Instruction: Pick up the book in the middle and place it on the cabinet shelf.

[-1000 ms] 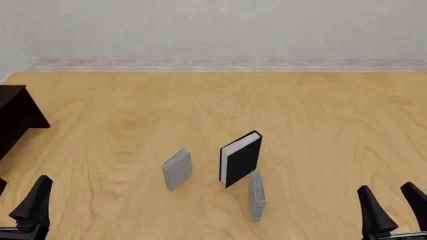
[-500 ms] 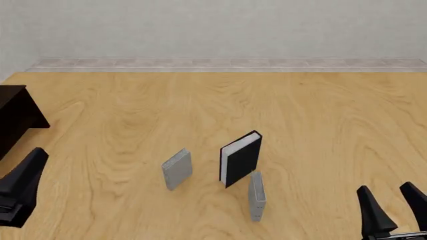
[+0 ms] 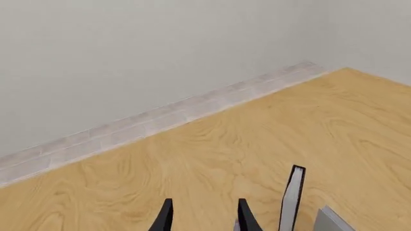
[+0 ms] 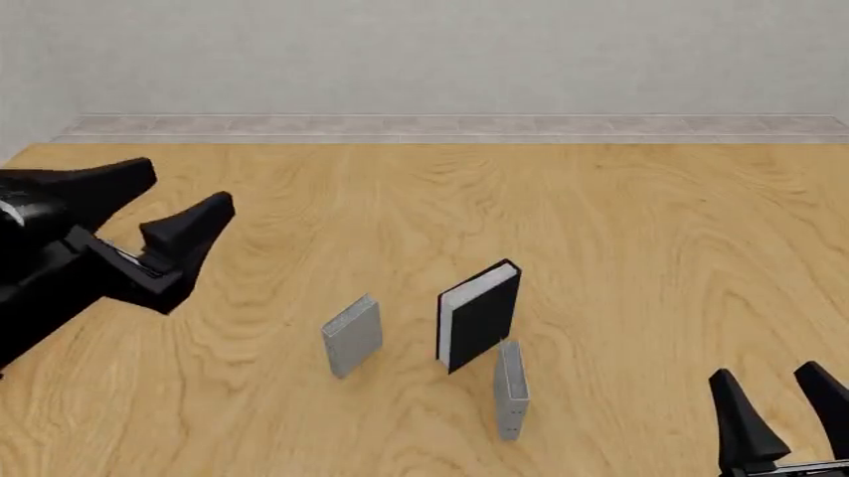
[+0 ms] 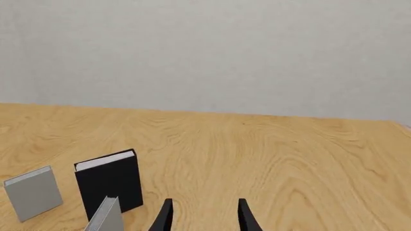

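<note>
The black book (image 4: pixel 478 316) with white page edges stands upright on the wooden table, mid-front. It shows edge-on in the left wrist view (image 3: pixel 292 199) and face-on in the right wrist view (image 5: pixel 109 183). My left gripper (image 4: pixel 186 189) is open and empty, raised high at the left, well left of the book; it also shows in its own view (image 3: pixel 205 208). My right gripper (image 4: pixel 766 376) is open and empty, low at the front right, also seen in its own view (image 5: pixel 204 208). The cabinet is hidden behind the left arm.
A small grey book (image 4: pixel 352 336) stands left of the black book, and another grey book (image 4: pixel 511 388) stands just in front of it. The bare wooden table (image 4: pixel 623 219) reaches back to a pale wall (image 4: pixel 438 60).
My left arm has risen from the front-left corner and swung up and to the right, now covering the cabinet at the left edge. The right gripper and the books have not moved.
</note>
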Motion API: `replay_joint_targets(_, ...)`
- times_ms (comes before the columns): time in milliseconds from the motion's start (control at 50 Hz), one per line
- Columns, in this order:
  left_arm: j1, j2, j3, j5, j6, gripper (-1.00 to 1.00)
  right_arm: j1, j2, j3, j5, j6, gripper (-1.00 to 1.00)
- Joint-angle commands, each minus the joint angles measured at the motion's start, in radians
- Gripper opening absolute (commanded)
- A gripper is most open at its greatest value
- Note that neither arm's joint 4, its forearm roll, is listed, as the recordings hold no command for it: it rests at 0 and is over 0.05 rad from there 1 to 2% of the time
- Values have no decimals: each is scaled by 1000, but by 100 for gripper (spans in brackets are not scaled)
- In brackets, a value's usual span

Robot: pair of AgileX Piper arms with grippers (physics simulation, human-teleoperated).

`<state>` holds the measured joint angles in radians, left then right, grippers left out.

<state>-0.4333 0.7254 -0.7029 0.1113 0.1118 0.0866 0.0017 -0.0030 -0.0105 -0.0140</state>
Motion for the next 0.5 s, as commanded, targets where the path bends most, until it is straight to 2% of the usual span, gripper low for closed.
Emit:
replay_joint_targets(20, -91, 196, -128, 10, -18, 100, 0, 0, 0, 3, 2, 100)
replay_joint_targets(80, -119, 256, -155, 19, -1, 100, 0, 0, 0, -1, -1, 100)
replay_joint_targets(140, -143, 311, -188, 39, -18, 100, 0, -1, -1, -1, -2, 100)
replay_joint_targets(200, -165, 342, -199, 44, 8, 100, 0, 1, 1, 1, 3, 100)
replay_joint_targets(280, -194, 390, -238, 62, -19, 100, 0, 0, 1, -3, -2, 100)
replay_joint_targets(340, -206, 439, -282, 94, 10, 100, 0, 0, 0, 2, 1, 100)
replay_joint_targets(400, -221, 473, -341, 128, -28, 100, 0, 0, 0, 0, 0, 100)
replay_joint_targets(500, -249, 540, -404, 161, -7, 100, 0, 2, 1, 2, 4, 100)
